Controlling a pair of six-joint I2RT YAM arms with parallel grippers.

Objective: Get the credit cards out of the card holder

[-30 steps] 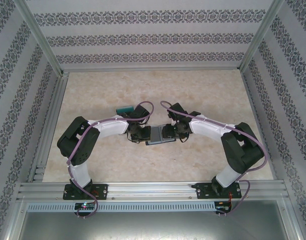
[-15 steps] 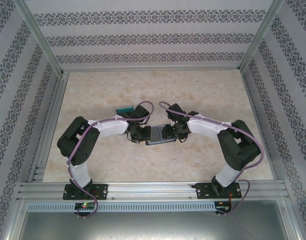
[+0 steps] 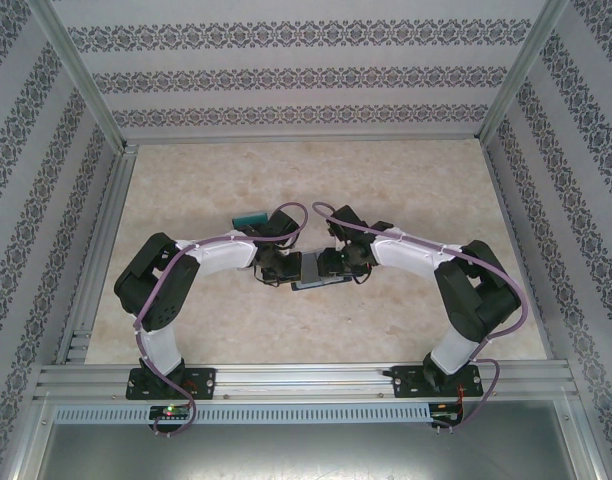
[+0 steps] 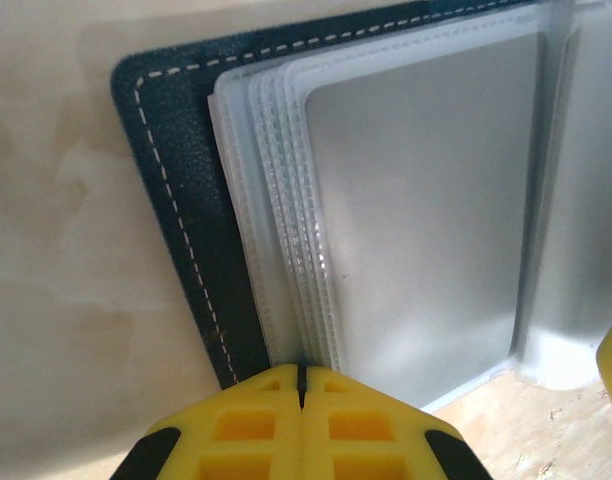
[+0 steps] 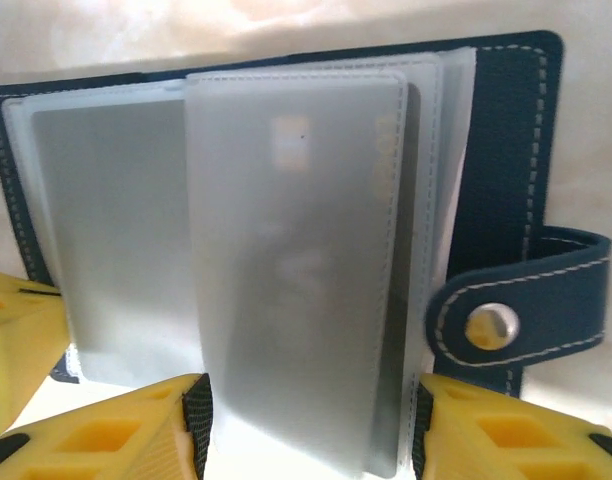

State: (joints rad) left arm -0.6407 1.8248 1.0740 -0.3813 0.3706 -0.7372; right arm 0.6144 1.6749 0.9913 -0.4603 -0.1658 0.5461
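Note:
The card holder (image 3: 311, 273) lies open on the table between both arms, a dark navy cover (image 4: 181, 200) with frosted plastic sleeves (image 4: 286, 200). My left gripper (image 4: 301, 372) is shut, its tips set against the near edge of the sleeve stack on the left half (image 3: 289, 268). My right gripper (image 5: 306, 440) straddles one raised sleeve (image 5: 296, 270) that holds a grey credit card; the pads stand open on either side of it. In the top view the right gripper (image 3: 327, 264) is over the holder's right half. A teal credit card (image 3: 251, 216) lies on the table behind the left arm.
The holder's snap tab (image 5: 506, 320) sticks out on the right, next to my right finger. The left gripper's yellow finger (image 5: 16, 340) sits at the holder's left edge. Patterned walls and metal rails (image 3: 96, 260) enclose the beige table (image 3: 406, 180).
The right arm has shifted slightly left over the card holder. The left arm, the holder and the teal card have not moved.

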